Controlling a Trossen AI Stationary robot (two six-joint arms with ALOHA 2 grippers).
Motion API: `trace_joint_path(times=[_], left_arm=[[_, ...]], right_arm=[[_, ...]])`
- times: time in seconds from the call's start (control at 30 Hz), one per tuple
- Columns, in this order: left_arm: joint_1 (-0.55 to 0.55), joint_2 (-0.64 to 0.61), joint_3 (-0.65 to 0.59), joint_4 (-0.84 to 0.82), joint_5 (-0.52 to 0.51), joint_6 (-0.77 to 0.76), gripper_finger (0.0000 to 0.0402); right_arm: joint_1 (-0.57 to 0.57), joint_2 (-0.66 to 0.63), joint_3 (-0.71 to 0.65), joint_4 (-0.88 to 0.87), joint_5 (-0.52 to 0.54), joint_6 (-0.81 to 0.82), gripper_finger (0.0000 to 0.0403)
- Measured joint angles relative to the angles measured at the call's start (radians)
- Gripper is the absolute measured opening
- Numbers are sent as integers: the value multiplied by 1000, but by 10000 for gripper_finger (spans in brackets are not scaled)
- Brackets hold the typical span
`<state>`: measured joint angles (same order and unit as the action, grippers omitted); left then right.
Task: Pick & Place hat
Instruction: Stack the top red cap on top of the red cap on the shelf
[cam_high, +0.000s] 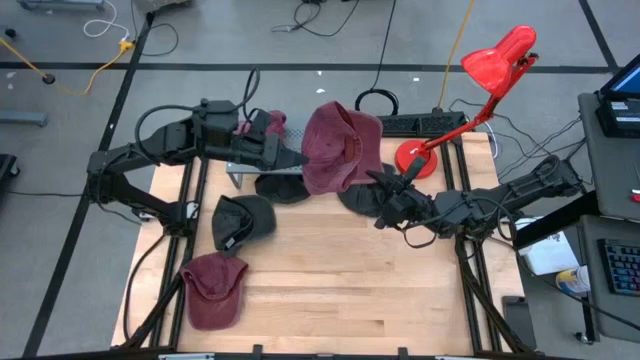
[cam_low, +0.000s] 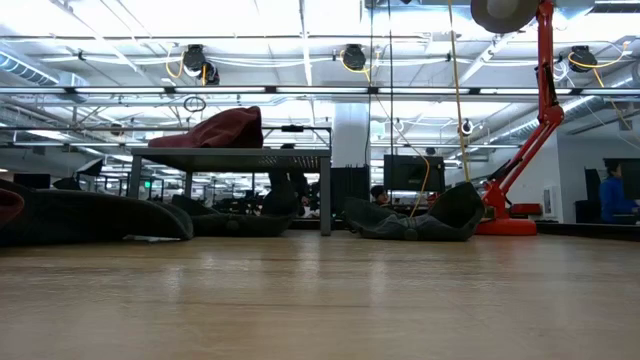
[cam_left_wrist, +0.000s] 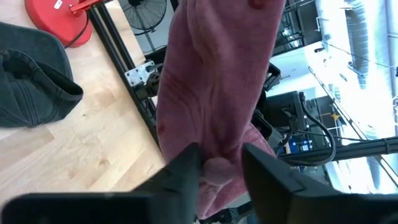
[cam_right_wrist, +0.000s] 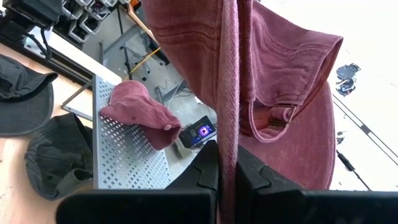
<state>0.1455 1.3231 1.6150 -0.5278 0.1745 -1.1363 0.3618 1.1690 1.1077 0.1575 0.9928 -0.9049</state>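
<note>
A maroon hat (cam_high: 340, 148) is held in the air above the far middle of the table, between my two grippers. My left gripper (cam_high: 303, 160) comes at it from the left and is shut on its cloth (cam_left_wrist: 221, 174). My right gripper (cam_high: 383, 183) comes from the right and is shut on a stitched edge of it (cam_right_wrist: 229, 171). A second maroon cap (cam_high: 262, 124) sits on a grey perforated rack (cam_high: 250, 172). A third maroon cap (cam_high: 213, 288) lies on the table near the left corner. The low view shows neither gripper nor the held hat. My left gripper pinches a bunched fold of the hat's cloth (cam_left_wrist: 214, 163) between its two fingers (cam_left_wrist: 186, 171), coming from the table's left. The hat is lifted clear of the table. My right gripper pinches a narrow stitched edge of the hat (cam_right_wrist: 230, 134) between its two fingers (cam_right_wrist: 208, 167), coming from the table's right. The edge runs straight out from the fingers. The rest of the hat spreads beyond them, with its back strap (cam_right_wrist: 273, 118) showing.
Dark caps lie on the table at the left (cam_high: 243, 220), under the rack's edge (cam_high: 283, 188) and below the held hat (cam_high: 360, 200). A red desk lamp (cam_high: 420, 158) stands at the far right. The near half of the wooden table (cam_high: 380, 290) is bare except at the left.
</note>
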Motion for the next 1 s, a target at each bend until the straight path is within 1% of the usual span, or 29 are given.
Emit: trace_joint_path(times=[0.13, 0.2, 0.3, 0.4, 0.5, 0.57, 0.63, 0.8, 0.9, 1.0], left_arm=[[0, 0, 0, 0, -2, 3, 52], [0, 0, 0, 0, -4, 20, 52], [0, 0, 0, -11, -16, 73, 52], [7, -1, 0, -90, -53, 94, 52], [26, -21, 0, -186, -78, 153, 52], [35, -40, 0, -237, -120, 166, 52], [44, -50, 0, -270, -142, 168, 52], [53, -63, -1, -270, -186, 197, 52], [56, -69, 3, -261, -213, 236, 52], [70, -73, 0, -270, -233, 252, 52]], right_arm=[[6, 0, 0, 0, -1, -4, 4], [15, 0, 0, 0, 0, -8, 11], [37, 0, 0, -1, -1, -22, 32], [70, 0, 0, -3, -2, -18, 61], [119, 0, 0, -4, 9, 59, 88], [157, 0, 0, -4, 43, 118, 104], [190, 0, 0, -4, 92, 136, 116], [225, 0, 0, -4, 188, 98, 130], [225, 0, 0, -4, 213, 81, 131], [217, 0, 0, -4, 214, 73, 130]])
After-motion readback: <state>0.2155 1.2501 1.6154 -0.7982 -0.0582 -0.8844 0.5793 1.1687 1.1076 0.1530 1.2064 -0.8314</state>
